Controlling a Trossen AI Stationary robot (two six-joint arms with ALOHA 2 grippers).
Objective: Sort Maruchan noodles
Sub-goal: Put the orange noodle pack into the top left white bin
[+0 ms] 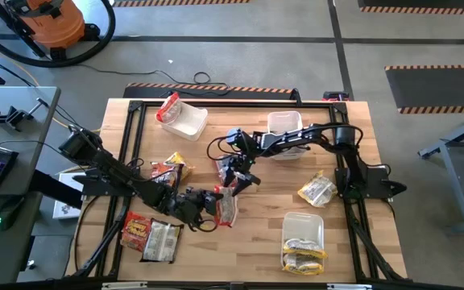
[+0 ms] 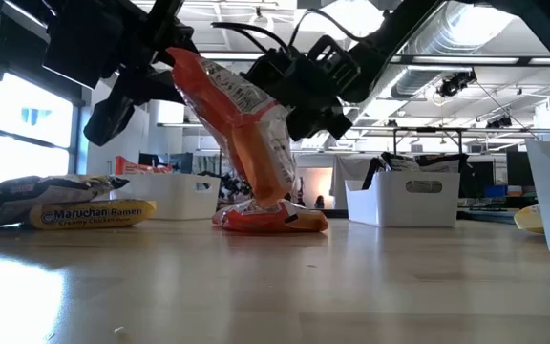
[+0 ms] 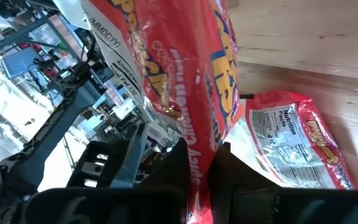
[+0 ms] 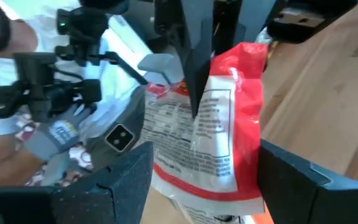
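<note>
My left gripper [image 1: 214, 201] [image 3: 202, 150] is shut on a red-orange Maruchan packet [image 2: 246, 124] [image 1: 227, 206] near the table's middle. My right gripper [image 1: 235, 177] [image 4: 204, 171] is open, and its two fingers stand on either side of that same packet [image 4: 219, 137]. I cannot tell whether they touch it. A second red packet [image 3: 297, 143] [image 2: 270, 221] lies flat on the table right by the held one. Other noodle packets [image 1: 153, 235] lie at the near left, and a yellow one [image 1: 316, 191] lies to the right. My left gripper pinches one end of the red-orange packet [image 3: 199, 163] between its two fingers, coming from the table's left and slanting down. The packet hangs tilted from its gripped upper end [image 2: 181, 63]. I cannot tell whether its lower end [image 2: 273, 196] touches the packet lying below.
A white bin [image 1: 190, 122] at the far left holds a red packet. Another white bin [image 1: 284, 125] stands at the far middle. A third bin [image 1: 303, 225] at the near right holds yellow packets. A black frame [image 1: 127, 161] borders the table.
</note>
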